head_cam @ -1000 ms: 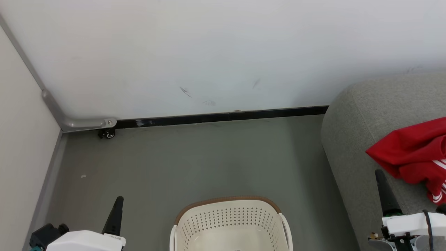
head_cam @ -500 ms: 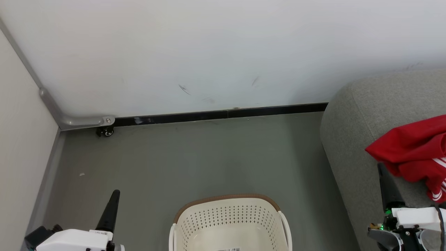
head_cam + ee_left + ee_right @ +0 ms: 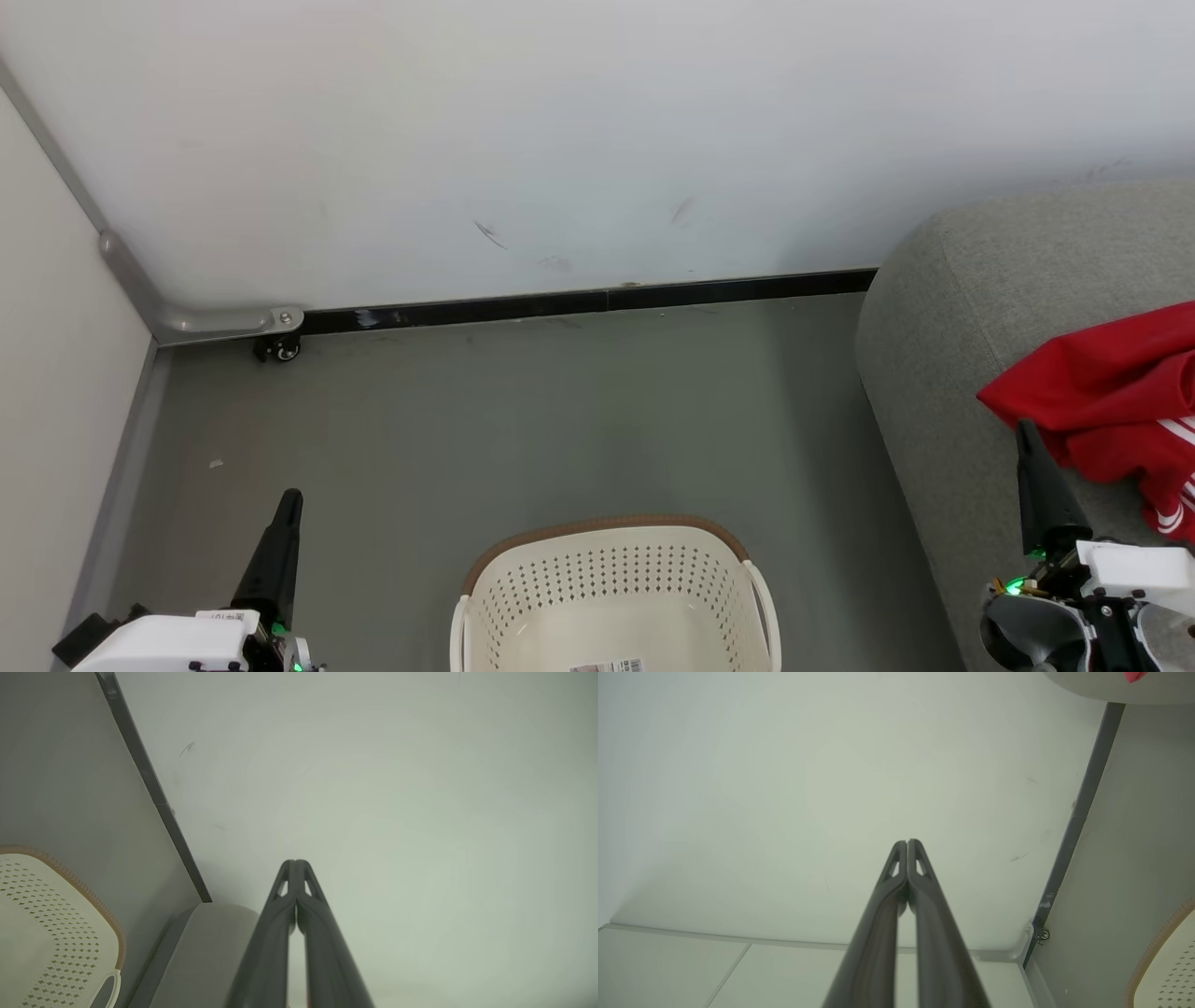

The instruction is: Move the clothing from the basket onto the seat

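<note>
Clothing (image 3: 1111, 411), red with thin white stripes, lies crumpled on top of the seat at the right edge of your head view, well apart from the basket.

Taking the scene by size, you have the white wall (image 3: 560, 140) across the upper half, marked with a few dark scuffs, and a black baseboard (image 3: 597, 301) along its foot. Below it is the grey floor (image 3: 523, 420). The grey woven seat (image 3: 943, 355) rises at the right with a rounded corner. The cream basket (image 3: 607, 525) stands on the floor at bottom centre, brown rim toward the wall and sides perforated. The part of its inside you can see has a pale bottom with a small label (image 3: 607, 666).

Your left gripper (image 3: 288, 499) stands at lower left over the floor, beside the basket. In its wrist view the two dark fingers are pressed together with nothing between them. Your right gripper (image 3: 1025, 429) is at lower right over the seat, fingers likewise together on nothing. Its tip sits just beside the garment's near edge, and you cannot tell whether it touches.

A small caster (image 3: 278, 348) sits in the far left corner.
</note>
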{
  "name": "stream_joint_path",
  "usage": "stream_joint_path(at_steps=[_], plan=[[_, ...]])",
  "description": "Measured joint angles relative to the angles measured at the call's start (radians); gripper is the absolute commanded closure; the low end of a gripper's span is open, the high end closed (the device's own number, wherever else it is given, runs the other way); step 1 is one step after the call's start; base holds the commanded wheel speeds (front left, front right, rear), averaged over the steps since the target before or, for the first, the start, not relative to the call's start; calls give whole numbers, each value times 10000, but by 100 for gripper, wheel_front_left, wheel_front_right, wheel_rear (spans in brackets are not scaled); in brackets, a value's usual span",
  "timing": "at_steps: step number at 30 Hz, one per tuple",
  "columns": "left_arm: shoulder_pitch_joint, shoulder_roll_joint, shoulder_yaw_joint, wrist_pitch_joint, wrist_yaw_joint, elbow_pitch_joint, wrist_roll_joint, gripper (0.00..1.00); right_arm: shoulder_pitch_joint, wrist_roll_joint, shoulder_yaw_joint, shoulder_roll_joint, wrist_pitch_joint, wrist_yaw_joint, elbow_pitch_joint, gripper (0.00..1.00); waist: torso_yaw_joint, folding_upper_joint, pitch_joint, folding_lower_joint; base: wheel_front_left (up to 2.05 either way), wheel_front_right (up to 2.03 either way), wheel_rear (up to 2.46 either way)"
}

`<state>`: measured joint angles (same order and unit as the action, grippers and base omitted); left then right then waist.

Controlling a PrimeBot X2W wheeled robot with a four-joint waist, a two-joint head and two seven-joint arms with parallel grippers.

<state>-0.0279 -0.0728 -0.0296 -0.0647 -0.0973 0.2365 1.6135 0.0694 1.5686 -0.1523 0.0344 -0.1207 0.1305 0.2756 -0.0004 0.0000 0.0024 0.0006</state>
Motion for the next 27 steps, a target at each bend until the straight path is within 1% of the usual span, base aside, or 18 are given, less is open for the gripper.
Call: stream_joint_path(at_steps=[3,23,27], plan=[[-53,71,-77,-71,-58,36,201,100,1,259,0,2,-12,0,46,100,-3,0,7,0,0,0,0],[-162,77,-113,-113,-100,199,203,100,0,265,48,6,-10,0,42,100,0,0,5,-1,0,0,0],[-167,77,-115,-113,-171,215,203,100,0,268,56,6,-10,0,40,100,0,0,5,-1,0,0,0]])
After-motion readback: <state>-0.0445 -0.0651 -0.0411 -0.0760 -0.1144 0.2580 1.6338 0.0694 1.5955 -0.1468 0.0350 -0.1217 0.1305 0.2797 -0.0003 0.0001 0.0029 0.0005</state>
